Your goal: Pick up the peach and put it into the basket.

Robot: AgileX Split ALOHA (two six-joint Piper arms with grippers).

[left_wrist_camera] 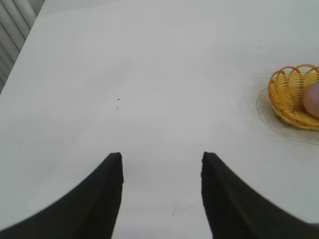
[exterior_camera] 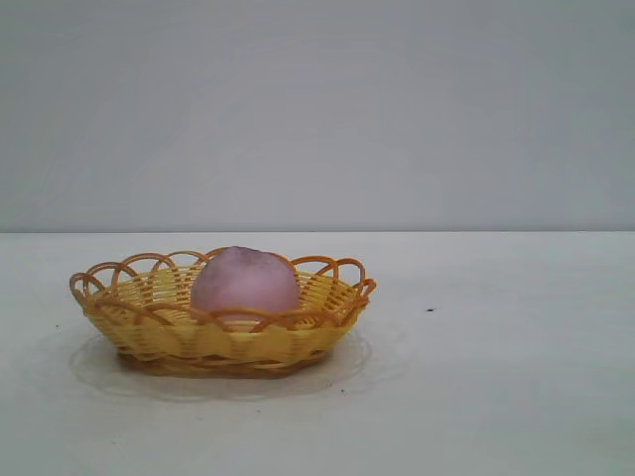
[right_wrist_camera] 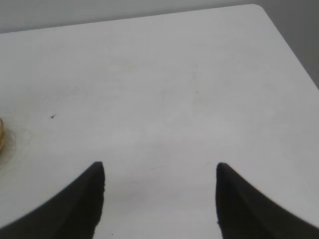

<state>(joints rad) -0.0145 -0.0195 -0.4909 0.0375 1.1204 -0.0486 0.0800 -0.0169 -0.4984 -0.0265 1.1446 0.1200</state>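
The pale pink-purple peach (exterior_camera: 245,282) rests inside the yellow wicker basket (exterior_camera: 159,332), left of the table's middle in the exterior view. In the left wrist view the basket (left_wrist_camera: 289,97) shows at the picture's edge with a bit of the peach (left_wrist_camera: 313,99) in it. My left gripper (left_wrist_camera: 162,157) hangs open above bare table, well away from the basket, nothing between its fingers. My right gripper (right_wrist_camera: 160,167) is open too, over bare table, with only a sliver of the basket (right_wrist_camera: 1,134) at its view's edge. Neither arm appears in the exterior view.
The white table (exterior_camera: 496,377) stretches wide around the basket, with a faint ring stain under it and a small dark speck (exterior_camera: 430,310) to its right. A table corner (right_wrist_camera: 259,7) and edge show in the right wrist view. A slatted surface (left_wrist_camera: 12,30) lies beyond the table edge.
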